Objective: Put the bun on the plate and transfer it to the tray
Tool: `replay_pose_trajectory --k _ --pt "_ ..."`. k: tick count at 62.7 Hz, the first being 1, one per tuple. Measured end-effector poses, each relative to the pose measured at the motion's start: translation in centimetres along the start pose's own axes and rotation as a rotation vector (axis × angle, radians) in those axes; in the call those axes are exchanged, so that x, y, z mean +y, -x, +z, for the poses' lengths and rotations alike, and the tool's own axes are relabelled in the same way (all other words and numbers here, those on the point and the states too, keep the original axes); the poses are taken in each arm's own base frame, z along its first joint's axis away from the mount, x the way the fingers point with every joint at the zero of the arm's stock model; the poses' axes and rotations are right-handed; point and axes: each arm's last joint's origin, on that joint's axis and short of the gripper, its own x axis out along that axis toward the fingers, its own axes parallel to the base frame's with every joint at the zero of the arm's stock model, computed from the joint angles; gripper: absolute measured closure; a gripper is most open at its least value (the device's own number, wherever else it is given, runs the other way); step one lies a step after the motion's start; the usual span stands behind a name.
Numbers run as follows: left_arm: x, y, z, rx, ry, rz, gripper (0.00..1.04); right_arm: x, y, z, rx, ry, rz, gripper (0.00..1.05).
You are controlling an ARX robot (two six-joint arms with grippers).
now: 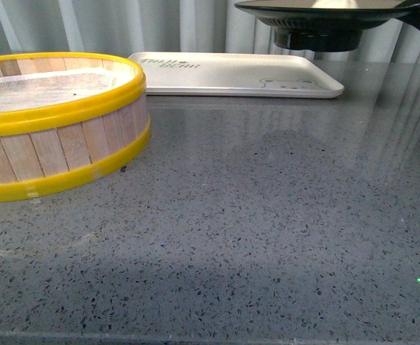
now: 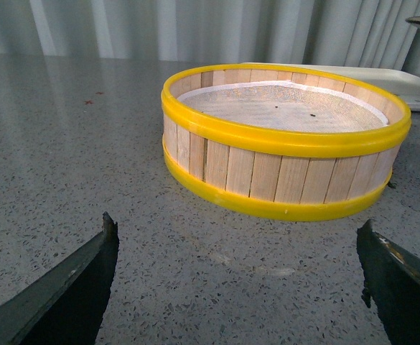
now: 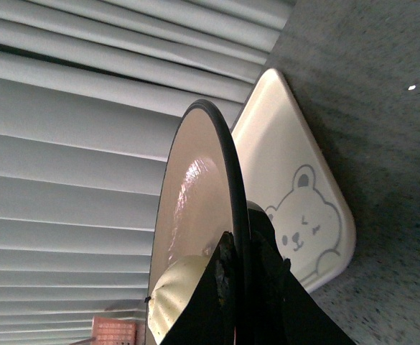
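Observation:
The plate (image 1: 317,21), with black rim and foot, hangs in the air above the near right end of the white tray (image 1: 238,75); the front view shows it from below. In the right wrist view my right gripper (image 3: 232,262) is shut on the plate's black rim (image 3: 227,165). The white bun (image 3: 172,295) lies on the tan inside next to my fingers, and the tray's bear-printed corner (image 3: 296,180) is beneath. The bun is only partly seen in the front view. My left gripper (image 2: 237,230) is open and empty, low over the table in front of the steamer basket.
The yellow-rimmed wooden steamer basket (image 1: 52,122) stands at the left, with only white cloth showing inside (image 2: 281,108). The grey speckled table (image 1: 267,215) runs in front. A pleated curtain (image 1: 195,25) closes the back behind the tray.

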Motion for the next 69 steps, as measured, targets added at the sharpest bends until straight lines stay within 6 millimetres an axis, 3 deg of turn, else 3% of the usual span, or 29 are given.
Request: replay_pose_trajectory --k 7,17,43,69 --pt "0.0 0.0 0.0 0.000 0.000 0.000 0.07 0.5 -2.7 0.1 0.026 -0.006 -0.006 1.02" --pt "0.0 0.0 0.0 0.000 0.000 0.000 0.07 -0.2 -5.9 1.2 0.035 -0.028 -0.054 1.02" --pt "0.0 0.0 0.0 0.000 0.000 0.000 0.07 -1.8 -11.2 2.9 0.071 -0.036 -0.085 1.02" --pt "0.0 0.0 0.0 0.000 0.000 0.000 0.07 -2.3 -12.1 1.7 0.108 0.006 -0.114 1.02"
